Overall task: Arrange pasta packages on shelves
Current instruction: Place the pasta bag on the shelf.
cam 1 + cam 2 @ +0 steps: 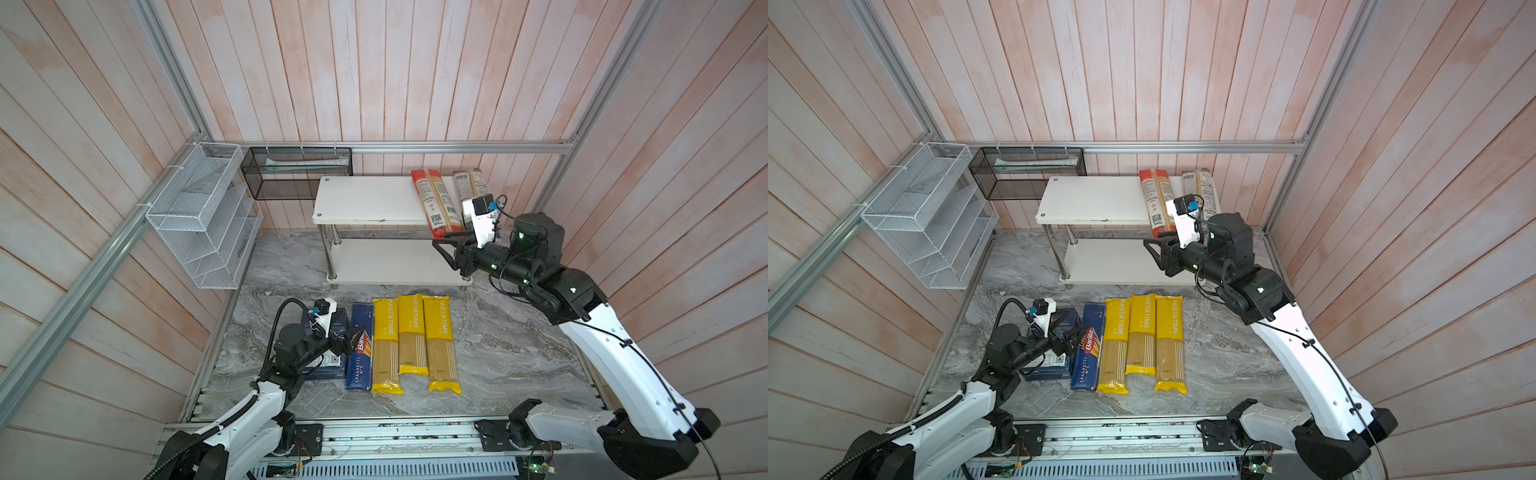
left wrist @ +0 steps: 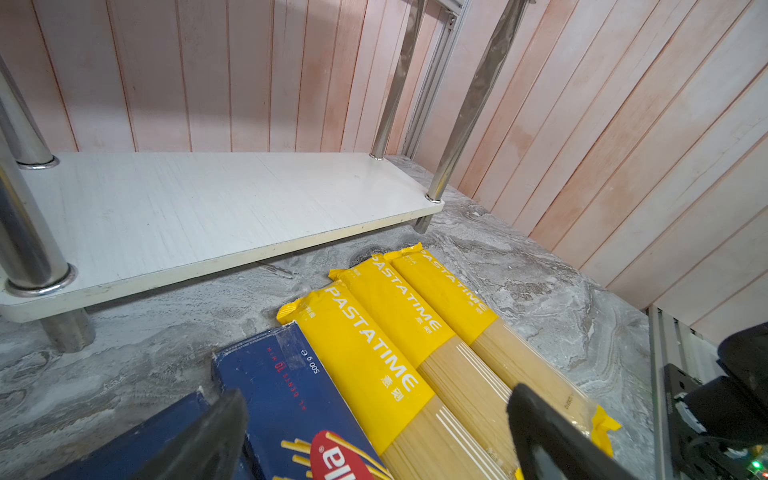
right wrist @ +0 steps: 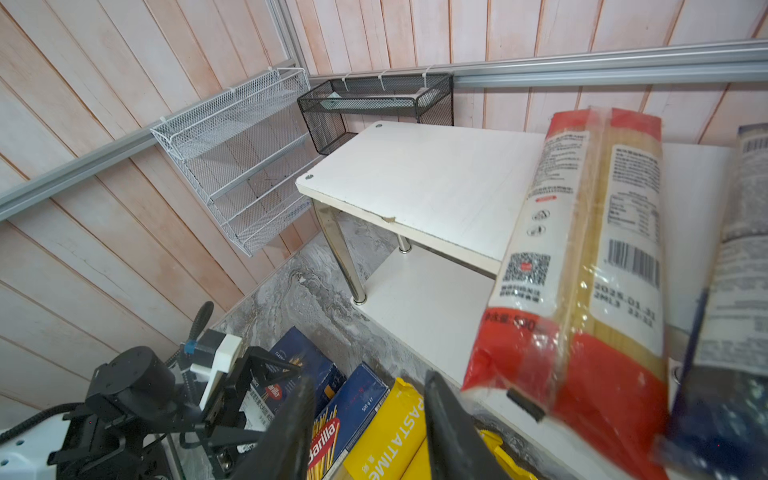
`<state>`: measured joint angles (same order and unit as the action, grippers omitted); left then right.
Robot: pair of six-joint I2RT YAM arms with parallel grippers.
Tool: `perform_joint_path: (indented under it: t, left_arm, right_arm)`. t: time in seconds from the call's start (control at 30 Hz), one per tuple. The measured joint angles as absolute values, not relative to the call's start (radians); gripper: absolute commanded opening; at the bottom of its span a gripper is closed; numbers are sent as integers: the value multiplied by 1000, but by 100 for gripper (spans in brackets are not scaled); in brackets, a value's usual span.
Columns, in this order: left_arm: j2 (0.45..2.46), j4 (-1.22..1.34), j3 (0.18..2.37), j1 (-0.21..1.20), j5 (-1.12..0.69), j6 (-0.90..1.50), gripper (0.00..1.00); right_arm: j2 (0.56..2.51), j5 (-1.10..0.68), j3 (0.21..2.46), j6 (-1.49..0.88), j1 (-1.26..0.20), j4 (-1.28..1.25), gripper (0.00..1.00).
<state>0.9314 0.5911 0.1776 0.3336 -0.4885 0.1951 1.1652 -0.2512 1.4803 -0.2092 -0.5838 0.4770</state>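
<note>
Two pasta packages lie on the upper of the shelves: a red-ended bag overhanging its front edge and a dark-blue-ended bag beside it. My right gripper hovers just in front of the red end, open and empty; in the right wrist view the gripper has the bag beside it. The lower shelf is bare. On the table lie two Barilla boxes and three yellow PASTATIME bags. My left gripper hangs open above the boxes.
A white wire mesh basket and a black mesh basket hang on the aluminium rails at the back left. Wood-panel walls close in on three sides. The rack's chrome legs stand on the grey marble table.
</note>
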Motion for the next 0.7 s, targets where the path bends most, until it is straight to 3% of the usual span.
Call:
perform_joint_path:
  t: [0.7]
  left_arm:
    - [934, 591, 178, 335, -488, 195, 100]
  right_arm:
    - [1142, -229, 1405, -209, -574, 456, 43]
